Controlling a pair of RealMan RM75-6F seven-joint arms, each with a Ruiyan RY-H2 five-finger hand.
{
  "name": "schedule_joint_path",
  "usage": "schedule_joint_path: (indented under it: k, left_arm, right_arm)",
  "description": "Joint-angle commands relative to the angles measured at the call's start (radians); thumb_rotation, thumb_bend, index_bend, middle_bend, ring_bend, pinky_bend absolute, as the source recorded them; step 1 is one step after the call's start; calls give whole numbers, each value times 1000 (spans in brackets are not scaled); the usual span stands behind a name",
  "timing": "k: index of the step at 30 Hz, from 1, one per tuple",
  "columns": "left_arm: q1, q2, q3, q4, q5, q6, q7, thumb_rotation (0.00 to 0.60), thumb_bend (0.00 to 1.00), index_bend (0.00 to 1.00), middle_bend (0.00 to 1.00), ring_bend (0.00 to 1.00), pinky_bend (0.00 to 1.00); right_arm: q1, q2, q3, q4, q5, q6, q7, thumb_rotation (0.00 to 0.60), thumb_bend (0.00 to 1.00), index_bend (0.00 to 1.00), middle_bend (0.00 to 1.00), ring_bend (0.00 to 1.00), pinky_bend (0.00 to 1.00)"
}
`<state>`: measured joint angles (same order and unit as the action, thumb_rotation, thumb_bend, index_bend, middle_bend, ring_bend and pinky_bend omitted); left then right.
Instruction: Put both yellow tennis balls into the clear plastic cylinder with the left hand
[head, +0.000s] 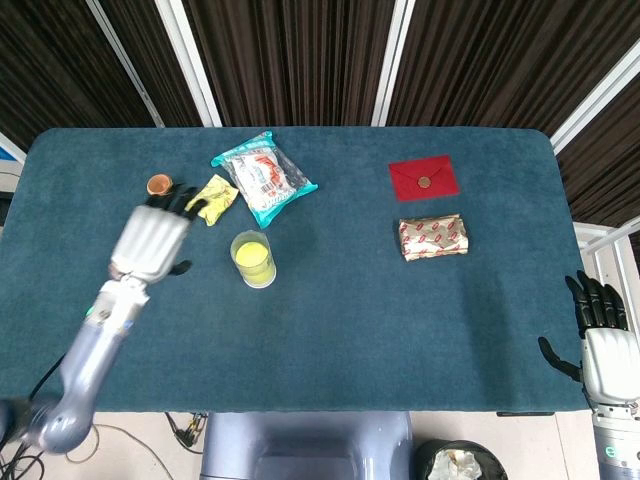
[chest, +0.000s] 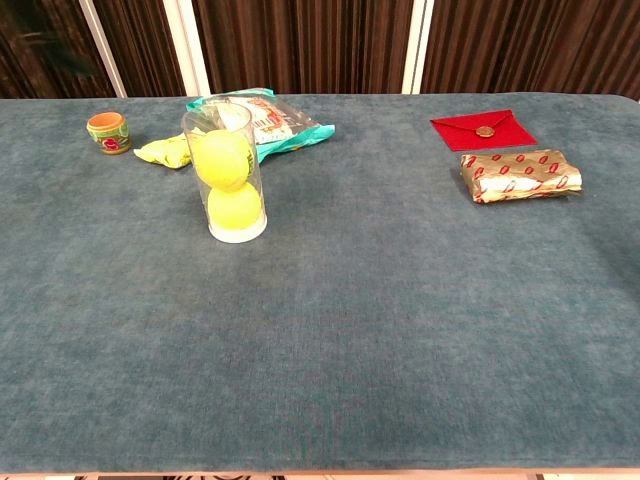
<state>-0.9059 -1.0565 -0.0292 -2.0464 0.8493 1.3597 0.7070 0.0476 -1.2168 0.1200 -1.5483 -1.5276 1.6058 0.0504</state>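
The clear plastic cylinder (head: 253, 260) (chest: 228, 170) stands upright on the blue table. Two yellow tennis balls sit stacked inside it, the upper ball (chest: 222, 157) resting on the lower ball (chest: 233, 208). My left hand (head: 152, 241) hovers to the left of the cylinder, apart from it, with its fingers spread and nothing in it. The chest view shows this hand only as a dark blur at the top left. My right hand (head: 603, 345) hangs off the table's right front corner, fingers extended and empty.
A small orange cup (head: 158, 185) (chest: 108, 132), a yellow packet (head: 214, 193) and a teal snack bag (head: 262, 177) lie behind the cylinder. A red envelope (head: 423, 178) and a wrapped box (head: 433, 237) lie on the right side of the table (head: 340, 320).
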Motion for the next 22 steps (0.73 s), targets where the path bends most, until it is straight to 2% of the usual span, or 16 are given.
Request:
schedule_joint_path:
  k: [1,5,10,17,22]
  left_arm:
    - [170,19,125,-20,141,127,-44,600,76,155,63,59,236]
    - [306,19,201,43,225,164,-182,600,72,126,24,12,202]
    - [412,-6,257,155,322,172,-273,600,71,118,5,0,182]
    - [532,-71,252,320,457,261,-377,600,69,118,2,0,158]
    - [579,-80,240,386,493,246,-468,600,68,118,0,0,144]
  right_arm:
    - [2,0,-3,3,-9,3,3,600,337,0,17,24,0]
    - [10,0,-11,19,-34,0,5,600,338,0,17,24,0]
    - [19,1,-28,36,-74,-2,5,600,337,0,17,24,0]
    - [23,-4,-35,46,-100,12,7,600,337,0,17,24,0]
    - [23,-8,-32,47,-98,20,13,600,337,0,17,24,0]
